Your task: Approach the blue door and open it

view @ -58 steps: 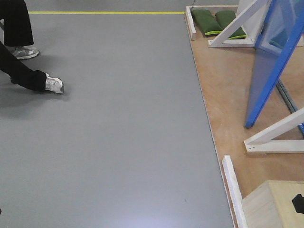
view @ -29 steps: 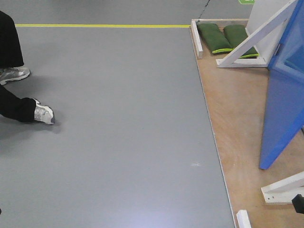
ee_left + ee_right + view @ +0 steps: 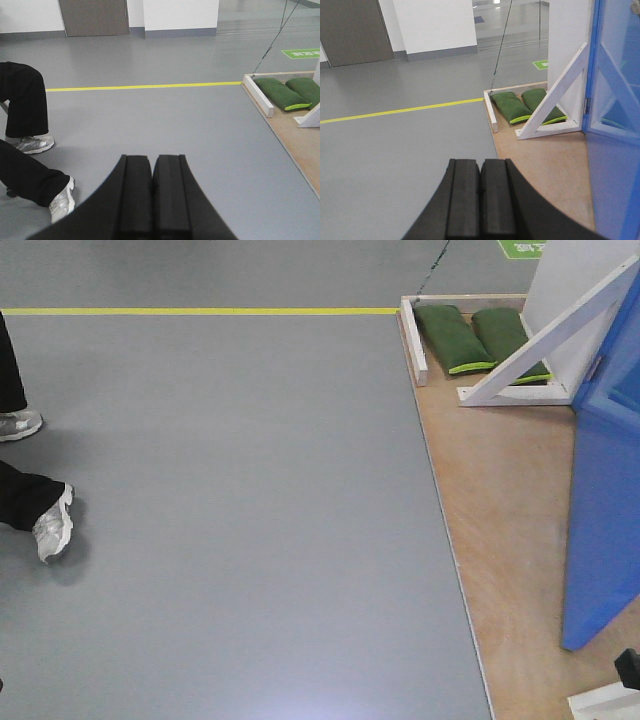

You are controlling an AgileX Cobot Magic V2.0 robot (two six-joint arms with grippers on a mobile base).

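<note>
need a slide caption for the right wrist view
Right gripper, shut and empty, faces the wooden platform; blue door at frame right, green bags beside a white brace.

We find only one sign: a green floor sign (image 3: 300, 52) with white characters, lying on the grey floor (image 3: 165, 115) beyond the yellow line (image 3: 145, 86). In the left wrist view its characters are blurred and we cannot read them. In the front view only its lower part shows at the top border, and in the right wrist view it is too small. We can read no other text, label, brand or number.
</note>
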